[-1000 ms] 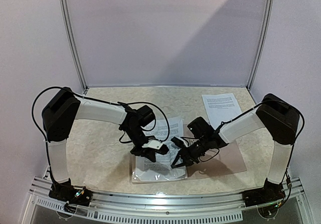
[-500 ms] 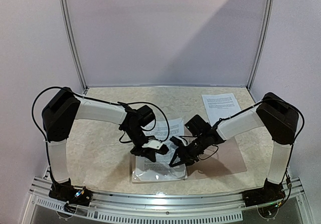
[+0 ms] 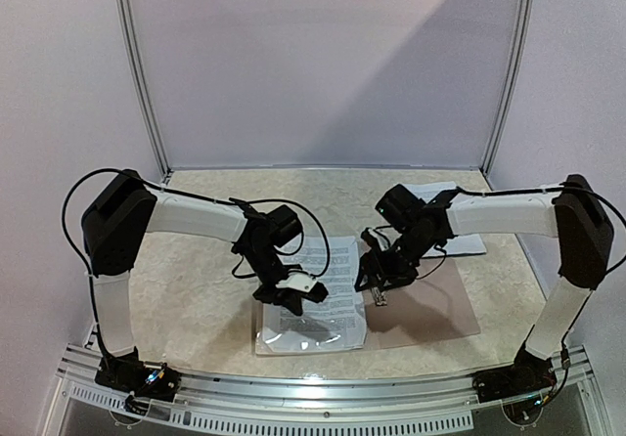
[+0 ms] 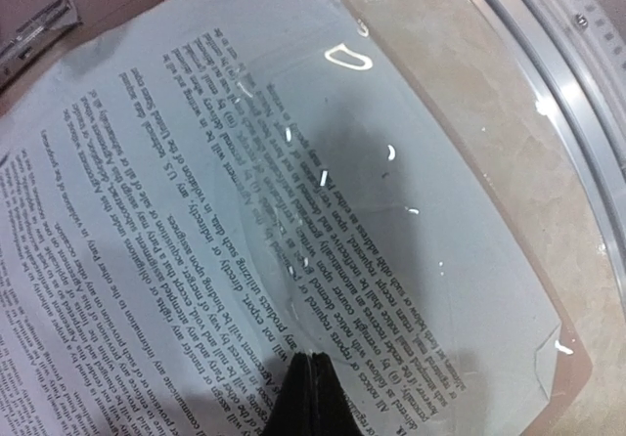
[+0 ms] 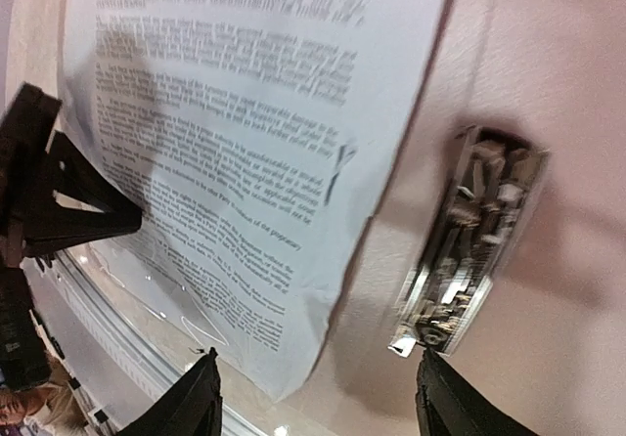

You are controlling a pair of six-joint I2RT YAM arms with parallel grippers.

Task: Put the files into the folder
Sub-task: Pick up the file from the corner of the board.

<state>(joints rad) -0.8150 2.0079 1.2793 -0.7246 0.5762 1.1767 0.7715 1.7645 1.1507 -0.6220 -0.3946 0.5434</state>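
— Tan cardboard folder [image 3: 430,309] lying open on the table [image 3: 196,289], near and right of centre. On its left half, a printed sheet [image 3: 328,270], near end tucked under the clear sleeve [image 3: 308,333], far end sticking out. At the far right, a second sheet [image 3: 468,243], partly hidden behind the right arm.

— Handling?

— Thin, floppy, light. Likely to buckle if pushed from one corner, and slippery against the plastic. Best taken at a free edge or corner, then slid flat rather than lifted high. Sleeve just as limp, needing to be held up at its mouth.

— Left gripper [image 4: 308,402]?

— Clamped tight, tips meeting on what looks like the sleeve's open edge, raising it off the paper.

— Right gripper [image 5: 323,402]?

— Spread wide, gripping nothing. Hovering above the sheet's right edge and the metal clip [image 5: 474,231] on the bare right half of the folder. Touching neither, as far as can be told.

— Risk?

— Creasing the page, or snagging a finger on the clip.
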